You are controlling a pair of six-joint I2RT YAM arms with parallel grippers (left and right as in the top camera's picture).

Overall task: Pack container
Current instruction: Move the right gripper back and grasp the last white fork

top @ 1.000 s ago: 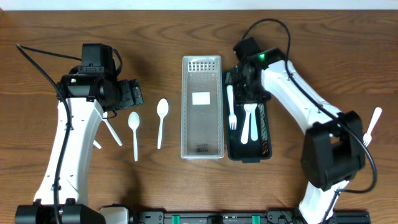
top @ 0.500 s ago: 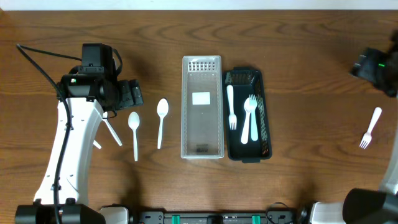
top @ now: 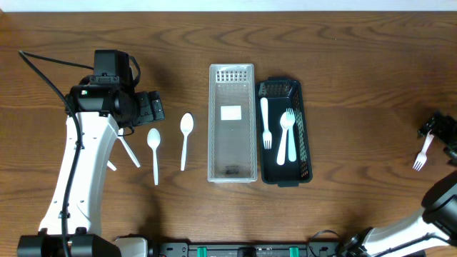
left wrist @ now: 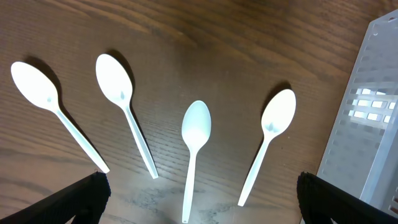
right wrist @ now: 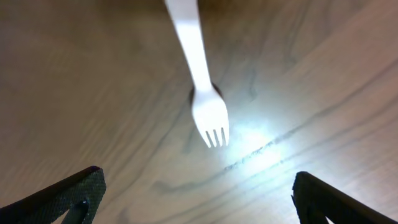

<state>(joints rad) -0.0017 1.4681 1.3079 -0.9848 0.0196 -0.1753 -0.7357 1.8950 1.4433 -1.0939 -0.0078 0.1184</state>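
Counter from overhead: clear bin and black tray sit side by side in the middle, touching or nearly so. The tray holds two forks and a spoon, laid lengthwise. We judge forks go there, which leaves the bin, with no cutlery in it that we can see, for spoons. Two spoons lie left of the bin, others half hidden under the left arm. Left claw hovers by them, gripping nothing. Loose fork lies far right, well apart from the tray; right claw is just beside it at the frame edge.

Left wrist: we count four spoons fanned out, handles toward the claw, bin wall at right. Fingers sit wide at both bottom corners with nothing between them — open. The third spoon is most nearly centred, so a likely pick.

Right wrist: the loose fork lies flat on the wood, tines toward the claw, centred between spread fingers — open, empty, not touching it. We judge a descent onto the neck is called for.
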